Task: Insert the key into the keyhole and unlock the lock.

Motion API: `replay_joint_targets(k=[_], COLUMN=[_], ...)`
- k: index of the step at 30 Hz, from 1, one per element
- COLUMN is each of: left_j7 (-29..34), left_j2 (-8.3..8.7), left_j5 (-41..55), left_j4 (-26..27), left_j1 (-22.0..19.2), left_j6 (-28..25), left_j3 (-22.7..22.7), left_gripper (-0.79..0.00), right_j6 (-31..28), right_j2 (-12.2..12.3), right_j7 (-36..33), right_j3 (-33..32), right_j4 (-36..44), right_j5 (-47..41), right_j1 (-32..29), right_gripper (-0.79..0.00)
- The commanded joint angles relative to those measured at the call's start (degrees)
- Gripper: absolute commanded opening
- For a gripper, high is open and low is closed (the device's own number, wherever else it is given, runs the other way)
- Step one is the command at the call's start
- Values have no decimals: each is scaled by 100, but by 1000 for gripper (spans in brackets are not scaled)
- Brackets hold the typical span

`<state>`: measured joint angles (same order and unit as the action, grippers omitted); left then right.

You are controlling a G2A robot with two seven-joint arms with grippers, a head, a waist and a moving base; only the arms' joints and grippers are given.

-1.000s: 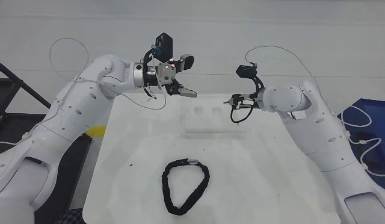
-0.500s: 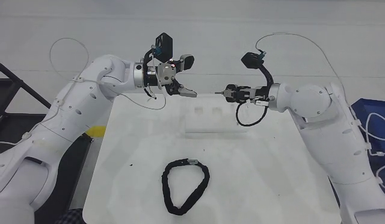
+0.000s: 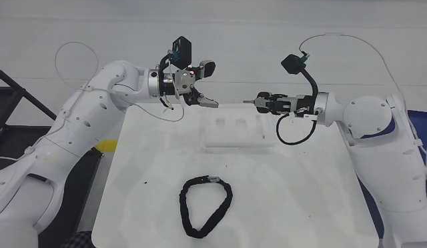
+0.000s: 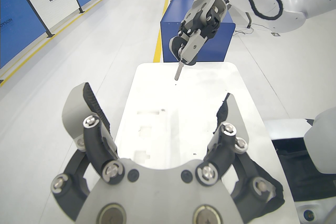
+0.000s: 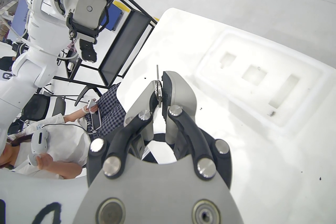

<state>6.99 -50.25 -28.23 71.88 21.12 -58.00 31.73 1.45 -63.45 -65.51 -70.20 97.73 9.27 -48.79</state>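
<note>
two risks: your right gripper (image 5: 158, 89) pinches the key (image 4: 178, 71) by its head, so it may twist; left gripper (image 4: 157, 101) gapes empty, lock (image 3: 205, 207) unheld at lower centre.

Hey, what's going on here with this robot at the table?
The right gripper is shut on a small key, held in the air near the far edge of the table. The left gripper hangs open and empty across from it. The black chain lock lies untouched on the near side, past a white foam tray. The key is not yet in the lock.
</note>
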Motion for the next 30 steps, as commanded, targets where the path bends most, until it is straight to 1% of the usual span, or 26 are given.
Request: replay_joint_targets(k=[1,12,14,17,20,22,27,30], left_j7=[0,0,18,89,82,20,-91,-115], left_j2=[0,0,4,40,117,191,439,586], left_j5=[0,0,-149,-383,-557,-611,-861,-1143], left_j4=[0,0,189,409,678,922,1645,1907], left_j1=[0,0,34,153,427,686,1355,1684], left_j6=[0,0,86,0,0,0,0,0], left_j3=[0,0,75,173,248,293,426,490], left_gripper=[0,0,0,0,0,0,0,0], right_j6=[2,2,2,2,2,2,2,2], right_j2=[0,0,0,0,0,0,0,0], right_j7=[0,0,0,0,0,0,0,0], right_j3=[0,0,0,0,0,0,0,0], right_j4=[-3,-3,-3,-3,-3,-3,-3,-3], right_j5=[4,4,4,4,4,4,4,4], right_j1=[0,0,0,0,0,0,0,0], right_gripper=[-785,-785,-785,-785,-785,-785,-785,-785])
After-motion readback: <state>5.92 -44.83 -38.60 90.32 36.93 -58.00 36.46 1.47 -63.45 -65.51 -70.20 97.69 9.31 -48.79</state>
